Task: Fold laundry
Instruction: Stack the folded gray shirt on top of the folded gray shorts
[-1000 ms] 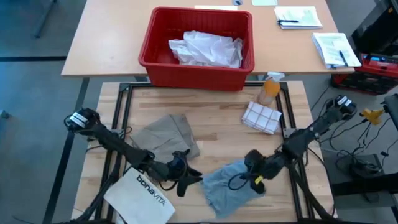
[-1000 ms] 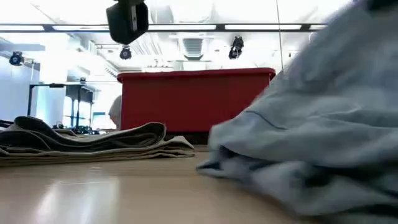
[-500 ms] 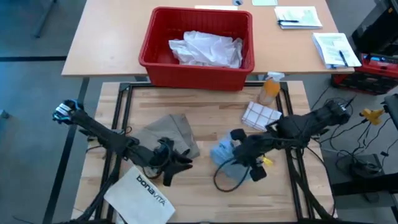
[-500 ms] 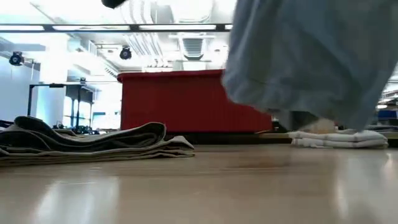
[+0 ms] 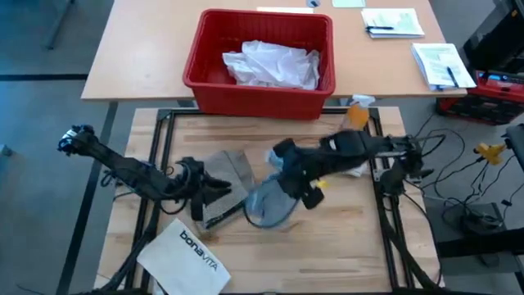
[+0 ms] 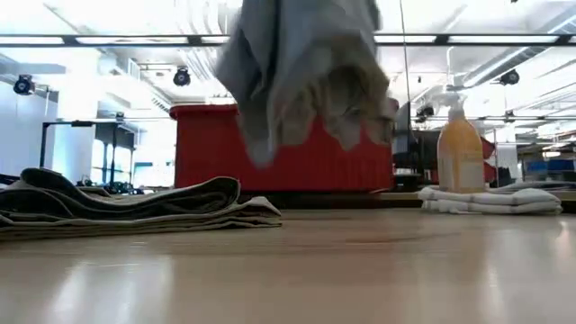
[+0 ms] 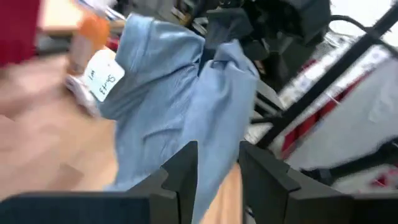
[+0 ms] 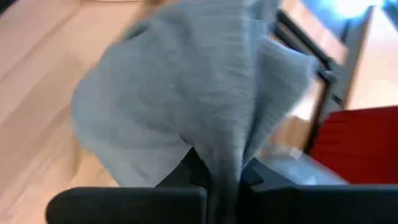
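- Wooden worktable (image 5: 327,246): butcher-block top in a dark frame; bears the garments, a spray bottle and the bag.
- Red bin (image 5: 205,74): on the tan desk beyond the worktable; holds the white shirt (image 5: 270,64), crumpled and unfolded.
- White bag printed "bonavita" (image 5: 184,258): stiff, flat at the near-left corner; no part of the laundry.
- Khaki-tan piece (image 5: 228,170): folded in flat layers on the left half of the table, just beside the left gripper.
- Grey T-shirt (image 5: 270,203): bunched, hanging off the table from the right gripper over the table's middle; the low view shows clear air beneath it.
- Folded white cloth (image 6: 490,200): small stack at the right rear, next to the orange spray bottle (image 6: 461,148).
- Right gripper (image 5: 282,157): reached across to mid-table; fingers pinched tight on a gathered fold of the T-shirt.
- Left gripper (image 5: 214,190): raised at the left, beside the khaki piece; fingers parted a little, holding nothing, facing the hanging shirt.
- Step in hand, by judgement: carrying the T-shirt to open table for spreading. Next move likely calls for lowering it, the left gripper taking an opposite edge, and drawing it flat.
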Robot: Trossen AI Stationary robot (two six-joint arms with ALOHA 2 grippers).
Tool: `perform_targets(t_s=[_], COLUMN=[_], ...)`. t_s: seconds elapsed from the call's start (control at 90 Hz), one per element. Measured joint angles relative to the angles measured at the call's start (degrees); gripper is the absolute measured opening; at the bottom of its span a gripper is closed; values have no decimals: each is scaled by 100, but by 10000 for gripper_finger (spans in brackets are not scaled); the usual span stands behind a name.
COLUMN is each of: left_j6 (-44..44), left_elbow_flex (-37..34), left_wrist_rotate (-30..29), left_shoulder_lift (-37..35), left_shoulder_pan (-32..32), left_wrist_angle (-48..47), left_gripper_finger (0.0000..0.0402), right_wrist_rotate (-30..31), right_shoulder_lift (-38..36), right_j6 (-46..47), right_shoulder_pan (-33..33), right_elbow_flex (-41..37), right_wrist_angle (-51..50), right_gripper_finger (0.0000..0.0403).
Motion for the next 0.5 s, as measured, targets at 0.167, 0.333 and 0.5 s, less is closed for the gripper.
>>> perform_targets(t_s=[0.167,0.333,0.5], left_j6=[-48,-352,-299], left_elbow_flex=[0,0,0], left_wrist_rotate=[-296,-448,-26], left_shoulder_lift=[222,628,945], left_shoulder_pan=[179,603,1147], left_wrist_angle=[20,-32,311], left_gripper_finger=[87,81,80], right_wrist_rotate=[-85,-193,-662], right_shoulder_lift=[14,14,-19], right_j6=[-663,-1008,-1088], right_shoulder_pan=[-78,-205,-243], right_elbow_flex=[134,134,145], right_wrist_angle=[-90,-15,71], right_gripper_finger=[0,0,0])
